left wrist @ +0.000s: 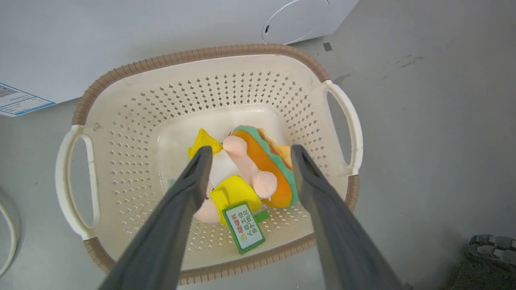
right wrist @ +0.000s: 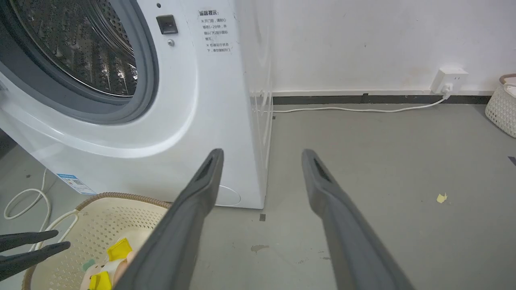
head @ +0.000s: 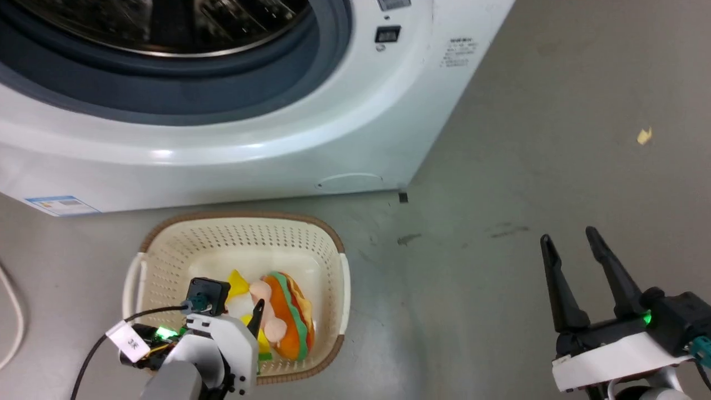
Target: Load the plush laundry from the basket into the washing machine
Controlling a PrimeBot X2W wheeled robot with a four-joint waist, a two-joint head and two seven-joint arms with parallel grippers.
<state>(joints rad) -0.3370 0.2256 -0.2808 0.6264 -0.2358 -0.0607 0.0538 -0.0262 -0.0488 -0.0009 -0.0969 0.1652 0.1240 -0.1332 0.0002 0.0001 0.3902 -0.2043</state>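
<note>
left gripper (left wrist: pixel 250 148): jaws open, spread over the plush laundry (left wrist: pixel 264 167), one jaw on each side; touching it or not, cannot tell
plush laundry: lying on the bottom of the basket (left wrist: pixel 201 54), orange hot dog beside the pink figure, green tag (left wrist: pixel 244 227) toward the brown rim
basket: on the floor (head: pixel 500 166), just before the washing machine (head: pixel 222 161)
washing machine: opening uncovered, grey gasket (head: pixel 166 100) and steel drum (right wrist: pixel 80 48) showing
right gripper (head: pixel 569 235): jaws open, holding nothing, above bare floor, well apart from the basket
</note>
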